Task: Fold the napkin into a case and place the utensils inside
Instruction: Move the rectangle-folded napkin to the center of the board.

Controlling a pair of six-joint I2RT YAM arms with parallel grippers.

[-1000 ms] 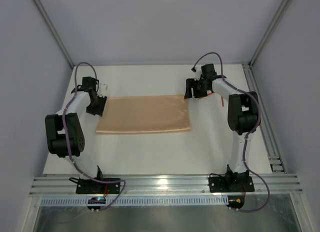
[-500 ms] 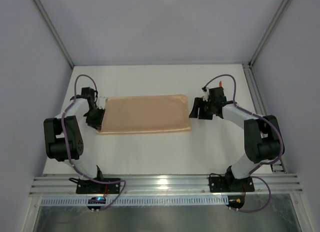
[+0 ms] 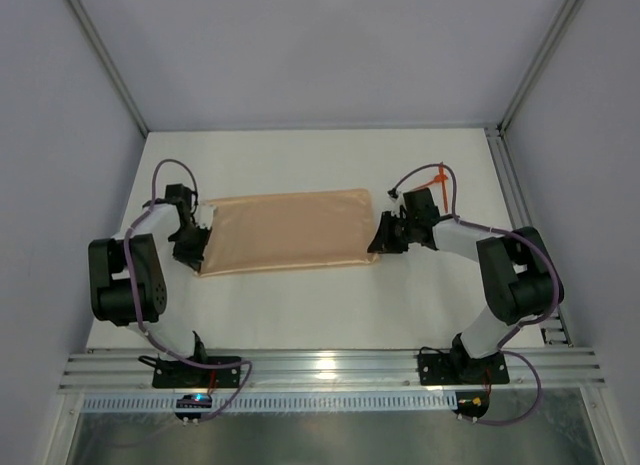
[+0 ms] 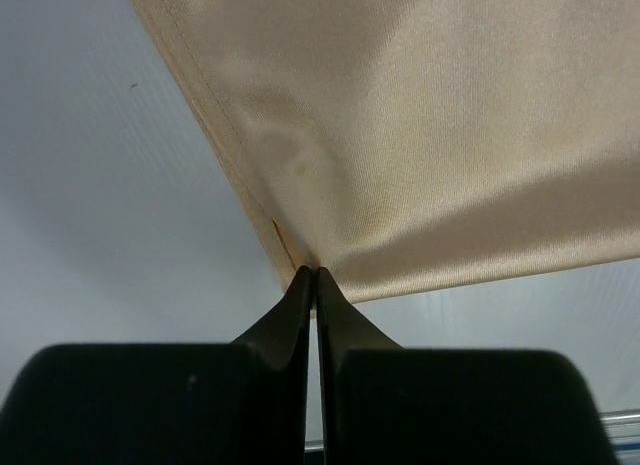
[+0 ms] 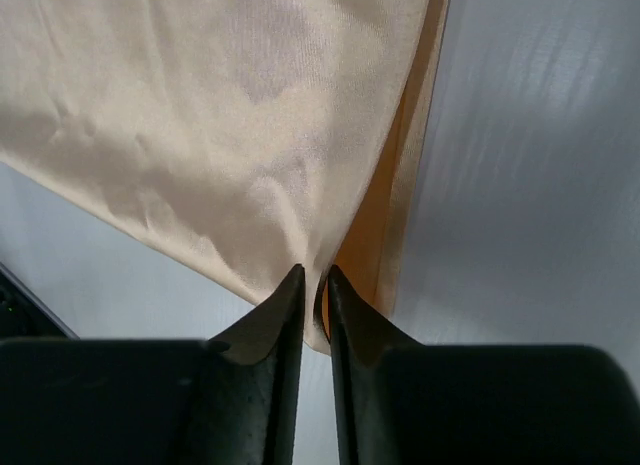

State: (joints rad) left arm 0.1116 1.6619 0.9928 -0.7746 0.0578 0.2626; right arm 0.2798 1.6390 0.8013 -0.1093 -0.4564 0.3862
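2 pinches: left gripper (image 4: pixel 310 277) clamps and right gripper (image 5: pixel 314 275) is closing on 1 near corner each of soft peach-orange cloth napkin (image 3: pixel 285 230), lying on white table (image 3: pixel 300 305). Rec: lift both evenly, edge taut.

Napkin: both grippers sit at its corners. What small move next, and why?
Probably raise both corners slightly, together. The left gripper looks shut and the right gripper almost shut, each on a corner of the napkin, which lies flat; an even lift should start the next fold.
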